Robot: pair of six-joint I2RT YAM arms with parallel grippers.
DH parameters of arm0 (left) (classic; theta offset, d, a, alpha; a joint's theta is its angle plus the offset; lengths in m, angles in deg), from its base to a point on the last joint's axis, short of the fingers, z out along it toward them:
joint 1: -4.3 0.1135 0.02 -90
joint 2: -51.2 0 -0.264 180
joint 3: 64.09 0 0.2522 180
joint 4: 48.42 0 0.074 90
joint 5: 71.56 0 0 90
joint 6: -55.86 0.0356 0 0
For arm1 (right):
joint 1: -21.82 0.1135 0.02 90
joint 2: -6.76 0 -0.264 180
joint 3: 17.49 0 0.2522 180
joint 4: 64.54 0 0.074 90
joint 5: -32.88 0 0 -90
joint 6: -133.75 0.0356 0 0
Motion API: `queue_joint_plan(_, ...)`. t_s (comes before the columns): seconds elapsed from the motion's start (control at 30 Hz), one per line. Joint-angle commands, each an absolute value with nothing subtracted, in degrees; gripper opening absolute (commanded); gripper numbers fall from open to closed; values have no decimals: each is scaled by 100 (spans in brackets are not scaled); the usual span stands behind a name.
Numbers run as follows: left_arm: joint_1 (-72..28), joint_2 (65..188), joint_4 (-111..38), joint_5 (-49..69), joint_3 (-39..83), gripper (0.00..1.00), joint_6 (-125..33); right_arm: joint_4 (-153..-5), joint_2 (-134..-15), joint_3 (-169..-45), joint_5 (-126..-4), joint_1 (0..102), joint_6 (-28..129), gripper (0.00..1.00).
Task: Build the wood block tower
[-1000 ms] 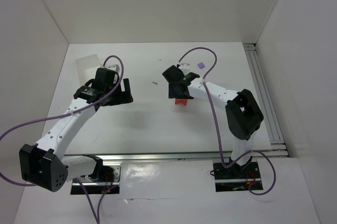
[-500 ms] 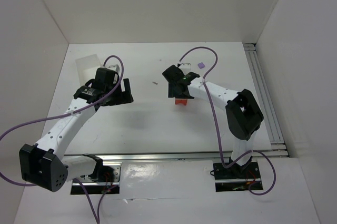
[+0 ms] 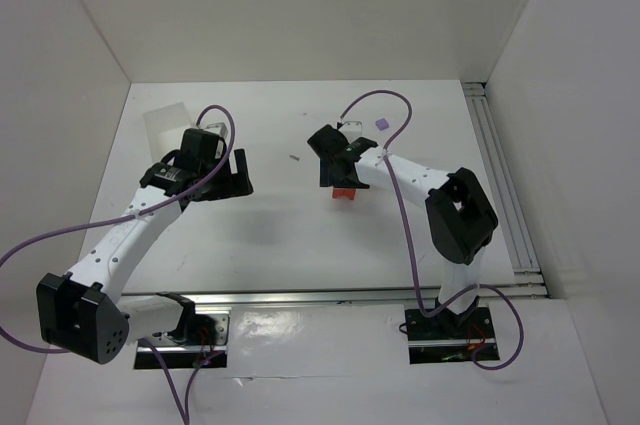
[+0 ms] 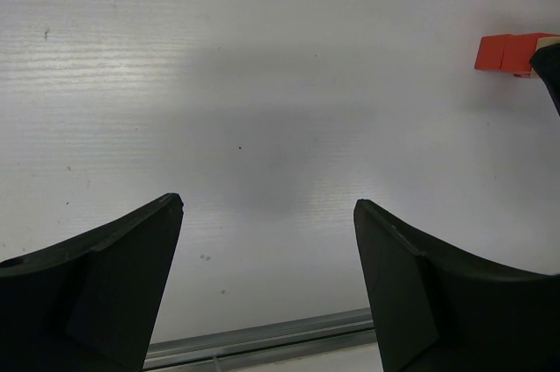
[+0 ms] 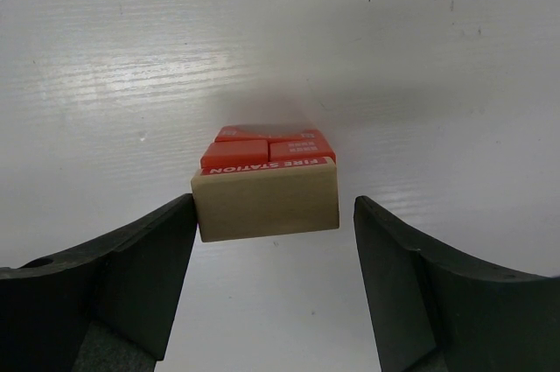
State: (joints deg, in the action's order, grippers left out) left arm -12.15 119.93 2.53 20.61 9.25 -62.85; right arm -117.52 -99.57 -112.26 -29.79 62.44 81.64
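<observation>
Tower: wood block tower (image 5: 267,157) mid table (image 5: 437,57), tan block (image 5: 265,201) on top
Right pincer (image 5: 273,214): wide, flanking tan block, whose long axis runs 9-to-3
Left pincer (image 4: 267,214): wide, empty, farther; tower at 2 o'clock

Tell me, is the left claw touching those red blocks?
Apart. The left wrist view shows bare table between the open left gripper and the red blocks.

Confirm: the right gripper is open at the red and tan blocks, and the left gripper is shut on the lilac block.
Wrong about the left gripper: the left wrist view shows it open and empty over the table. The lilac block lies loose on the table. The rest holds.
</observation>
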Motion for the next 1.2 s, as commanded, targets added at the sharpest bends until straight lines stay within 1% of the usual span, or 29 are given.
queue_joint_plan(0.0,-1232,11897,103,1975,900,92,-6305,-11881,-10021,-11457,-2803,6295,8242,80)
queue_joint_plan(0.17,-1232,11897,103,1975,900,92,-6305,-11881,-10081,-11510,-2803,6295,8242,80)
queue_joint_plan(0.33,-1232,11897,103,1975,900,92,-6305,-11881,-10082,-11563,-2803,6295,8242,75)
queue_joint_plan(0.43,-1232,11897,103,1975,900,92,-6305,-11881,-10082,-11563,-2803,6295,8242,68)
queue_joint_plan(0.9,-1232,11949,50,1975,900,92,-6305,-11881,-10082,-11563,-2803,6295,8295,68)
queue_joint_plan(1.03,-1232,11949,50,1923,900,92,-6305,-11881,-10082,-11563,-2803,6295,8295,79)
queue_joint_plan(1.07,-1232,11949,50,1923,900,92,-6305,-11881,-10082,-11563,-2803,6295,8295,84)
queue_joint_plan(1.17,-1232,11949,50,1923,900,92,-6305,-11881,-10082,-11615,-2803,6295,8295,92)
